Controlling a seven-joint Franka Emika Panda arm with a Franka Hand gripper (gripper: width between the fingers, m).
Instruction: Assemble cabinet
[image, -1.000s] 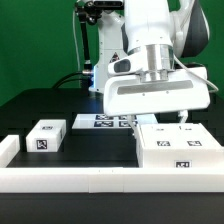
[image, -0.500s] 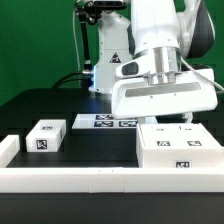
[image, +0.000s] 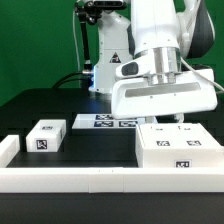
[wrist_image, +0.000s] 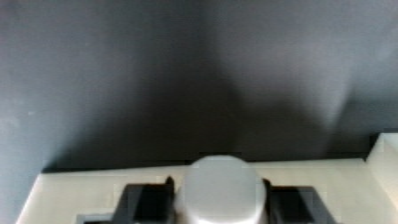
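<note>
The cabinet (image: 178, 146), a large white box with black-and-white tags, lies at the exterior view's right, against the low white rail. My gripper's fingers are down behind its back edge, under the broad white hand. In the wrist view the fingers (wrist_image: 222, 190) show as two dark pads, partly closed, with a pale rounded handle between them. Right under them is the cabinet's pale top (wrist_image: 89, 178), with part of a dark tag at the lower left. A small white drawer block (image: 45, 136) with tags lies apart at the exterior view's left.
A long low white rail (image: 90, 178) runs along the front and turns back at the exterior view's left end. The marker board (image: 105, 122) lies flat behind the middle. The arm's base and cables (image: 100, 50) stand at the back on the black table.
The arm and hand have shifted a little toward the exterior view's right, over the cabinet. In the last half second the gripper's fingers have closed. The parts lie as before.
</note>
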